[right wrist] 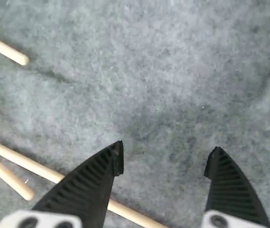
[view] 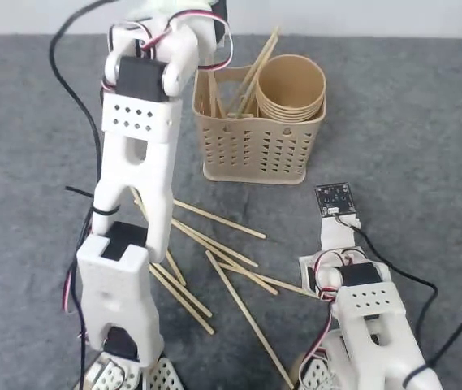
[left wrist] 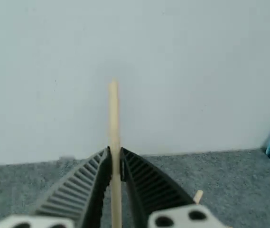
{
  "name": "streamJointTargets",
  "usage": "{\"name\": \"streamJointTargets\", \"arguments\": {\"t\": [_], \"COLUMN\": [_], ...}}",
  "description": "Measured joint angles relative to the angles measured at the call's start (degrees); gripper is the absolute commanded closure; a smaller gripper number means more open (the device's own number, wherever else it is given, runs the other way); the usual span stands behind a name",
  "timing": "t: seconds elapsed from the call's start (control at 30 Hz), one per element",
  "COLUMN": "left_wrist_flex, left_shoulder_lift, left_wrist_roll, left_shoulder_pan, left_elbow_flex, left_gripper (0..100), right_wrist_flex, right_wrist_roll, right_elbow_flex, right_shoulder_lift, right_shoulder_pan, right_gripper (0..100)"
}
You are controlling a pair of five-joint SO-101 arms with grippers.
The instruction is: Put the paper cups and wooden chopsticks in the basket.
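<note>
Left gripper clamps tight on one chopstick, raised beside the basket for the drop, I'd say; paper cups already sit inside. Right gripper gapes wide, empty, low over loose chopsticks.

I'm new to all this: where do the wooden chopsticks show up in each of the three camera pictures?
High view: loose chopsticks lie scattered on the grey carpet between the two arms; more stand in the basket beside the paper cups.
Left wrist view: one chopstick is clamped in the left gripper.
Right wrist view: loose chopsticks lie beside the open right gripper.
Shared landmark: the grey carpet.
</note>
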Motion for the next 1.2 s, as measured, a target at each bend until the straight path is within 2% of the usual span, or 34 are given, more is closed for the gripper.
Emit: {"name": "streamJointTargets", "arguments": {"t": [0.33,0.53,0.67,0.83,0.9,1.1,1.2], "left_wrist_flex": [-0.97,-3.34,-14.59,-35.87,-40.09,-37.98,-34.2], "left_shoulder_lift": [-1.49,-12.04,-21.98,-34.02,-37.54,-42.02,-42.29], "left_wrist_roll": [2.37,4.22,4.22,0.62,-0.18,-0.44,-0.53], "left_shoulder_pan": [-0.7,-0.7,-0.88,-0.97,-0.97,-1.05,-1.32], "left_elbow_flex": [6.42,18.29,35.96,62.86,69.89,73.49,73.58], "left_gripper": [99,99,99,99,97,74,75], "right_wrist_flex": [0.0,0.0,0.0,0.0,0.0,0.0,0.0], "right_wrist_roll": [0.0,0.79,1.23,1.23,1.23,1.23,1.23], "right_elbow_flex": [0.0,0.0,0.0,0.0,0.0,0.0,0.0], "right_shoulder_lift": [0.0,0.0,0.0,0.0,0.0,0.0,0.0], "right_shoulder_pan": [0.0,0.35,0.26,0.18,0.18,0.18,0.18], "right_gripper": [71.4,71.4,71.4,71.4,71.4,71.4,71.4]}}
